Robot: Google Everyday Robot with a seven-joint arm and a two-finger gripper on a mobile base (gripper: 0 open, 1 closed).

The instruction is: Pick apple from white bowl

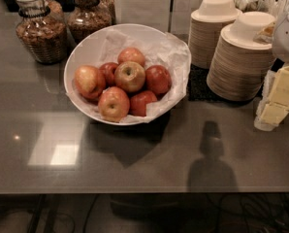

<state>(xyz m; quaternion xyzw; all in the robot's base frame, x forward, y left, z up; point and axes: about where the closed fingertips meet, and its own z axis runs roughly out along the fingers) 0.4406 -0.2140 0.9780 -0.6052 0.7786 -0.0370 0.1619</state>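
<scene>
The white bowl [84,46], wide and lined with crinkled white paper, stands on the grey counter at centre left. It holds several apples. The palest apple [130,76], yellow-gold with a reddish blush and a dark stem dimple, lies on top in the middle, with redder apples all around it. My gripper [271,106] is at the right edge of the view, level with the bowl and well to its right. Its pale yellow fingers [285,87] stand apart and hold nothing.
Two stacks of beige disposable bowls [241,62] stand right of the white bowl, between it and my gripper. Two glass jars of granola [40,30] stand at the back left. The counter's front edge [135,192] runs along the bottom.
</scene>
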